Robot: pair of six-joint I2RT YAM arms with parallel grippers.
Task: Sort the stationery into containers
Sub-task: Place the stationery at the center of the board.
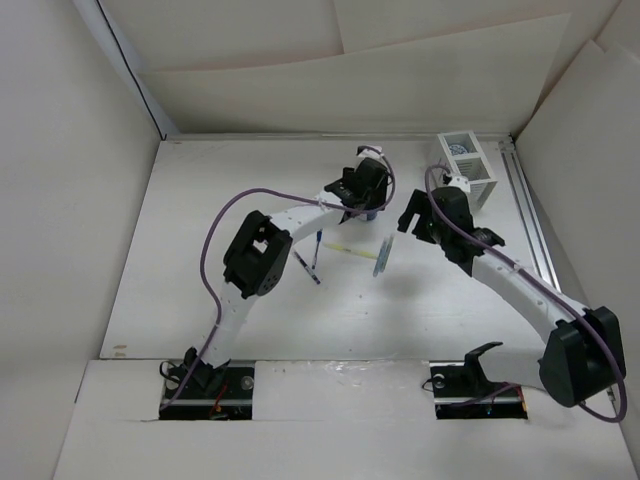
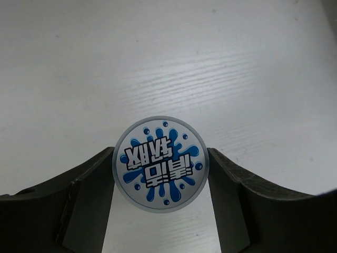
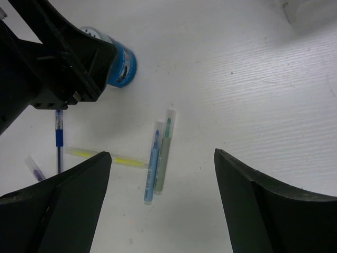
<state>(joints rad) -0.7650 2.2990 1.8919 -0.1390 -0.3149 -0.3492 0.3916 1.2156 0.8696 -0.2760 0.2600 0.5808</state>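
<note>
- Currently the left claw (image 2: 160, 153) is clamped on a lidded tub, with its pads touching both sides of the rim.
- Can't tell whether the tub rests on the desk (image 2: 237, 63) or hangs just over it.
- Tub looks light, rigid and smooth-sided, so it may slip; gripping across its widest part suits it.
- Right claw (image 3: 163, 154) is wide apart and empty above the light-blue stick (image 3: 151, 168).
- Organizer box (image 1: 480, 182) sits far right, well apart.

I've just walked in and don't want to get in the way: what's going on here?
Two robot arms are sorting stationery into a white box at the far right of the table. The left arm has its jaws closed on a blue-and-white lidded tub standing on the table. The right arm hangs with jaws open and empty above a blue pen, a yellow stick and a light-blue stick lying loose. Another tub already sits in the box's far compartment.
</note>
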